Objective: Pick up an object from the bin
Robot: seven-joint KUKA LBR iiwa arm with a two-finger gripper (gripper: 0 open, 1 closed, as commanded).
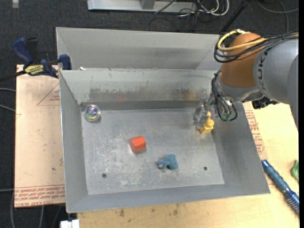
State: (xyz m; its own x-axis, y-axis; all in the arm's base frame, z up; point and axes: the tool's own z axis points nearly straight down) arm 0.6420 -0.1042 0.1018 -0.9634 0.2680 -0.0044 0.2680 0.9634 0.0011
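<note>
Yellow piece [206, 126]: small and chunky, on the right side of the bin [71, 137] floor, towards the far wall. It lies directly at the tip of the tool [203, 118], touching or nearly so. (RK)

Is the tool gripping it? (ML)

Cannot tell. Wrist and cables mask the tip, so open or closed is unreadable and no hold is confirmed. (RK)

Handling estimate? (ML)

Judged light and stiff, likely moulded plastic, not fragile. The outline is irregular and the surface probably smooth, so on bare metal it may skid or twist out. Best taken low across its narrower body, not by a protruding corner. (RK)

Edges? (ML)

The sloped right wall is just beside the piece and the far wall is near. That corner is the tight side, and a sideways nudge could push the piece up against the slope. (RK)

Open room? (ML)

Plenty to the left and near. The red cube [137, 144] and blue lump [167, 163] sit mid-floor, well apart from the tool, and the shiny ball [91, 113] is in the far-left corner. A straight lift looks unobstructed. (RK)
</note>
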